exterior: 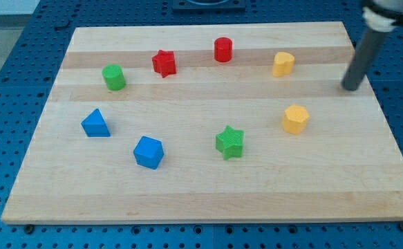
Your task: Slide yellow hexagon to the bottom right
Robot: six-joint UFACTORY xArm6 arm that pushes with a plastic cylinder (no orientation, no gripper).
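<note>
Pale wooden board (208, 194) on blue pegboard bench (21, 62), 8 blocks on it, yellow hexagon (295, 119), yellow heart (283, 63), red cylinder (222, 50), red star (164, 63), green cylinder (113, 77), blue triangle (95, 124), blue cube (148, 152), green star (229, 142)

Eight blocks sit on the worktop (208, 200) — two of each colour. Red: a star (164, 63) and a cylinder (222, 50); yellow: a hexagon (295, 119) and a heart (283, 63). Green: a star (229, 142) and a cylinder (114, 77) — blue: a triangle (95, 124) and a cube (148, 152).

We can't read any text, labels, brand names, numbers or signs anywhere here. The coloured blocks all have plain faces, the wooden board (208, 187) is bare wood grain, and the blue perforated table (7, 83) under it shows only holes, no markings we can make out.
</note>
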